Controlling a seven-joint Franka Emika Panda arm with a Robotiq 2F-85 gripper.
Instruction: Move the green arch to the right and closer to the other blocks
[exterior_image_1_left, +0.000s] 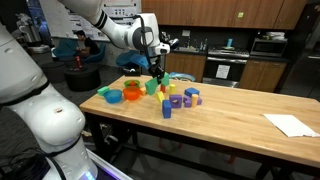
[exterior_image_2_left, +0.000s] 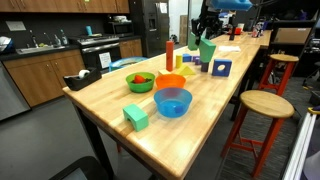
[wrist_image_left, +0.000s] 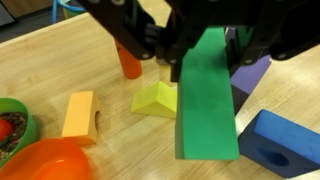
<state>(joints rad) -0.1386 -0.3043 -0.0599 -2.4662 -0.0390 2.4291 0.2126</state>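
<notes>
Light-green arch-shaped toy block (wrist_image_left: 207, 100) hangs clamped in the claw (wrist_image_left: 203, 42), its arch opening unseen, hiding part of the purple block (wrist_image_left: 252, 75); the blue holed block (wrist_image_left: 283, 143) is cropped.

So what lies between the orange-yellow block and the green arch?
A yellow wedge lies there, beside the green arch; the wrist view shows it.

On your counter (exterior_image_2_left: 105, 100) three bowls sit close together. In an exterior view the blue bowl (exterior_image_2_left: 172, 106) is at the near end of the group, with the orange bowl (exterior_image_2_left: 160, 86) just behind it. The green bowl (exterior_image_2_left: 130, 83) stands beside the orange one and holds something red. A round wooden stool (exterior_image_2_left: 265, 103) stands by the counter's long side. In an exterior view you also see a white sheet of paper (exterior_image_1_left: 290, 124) lying well apart from the bowls.
</notes>
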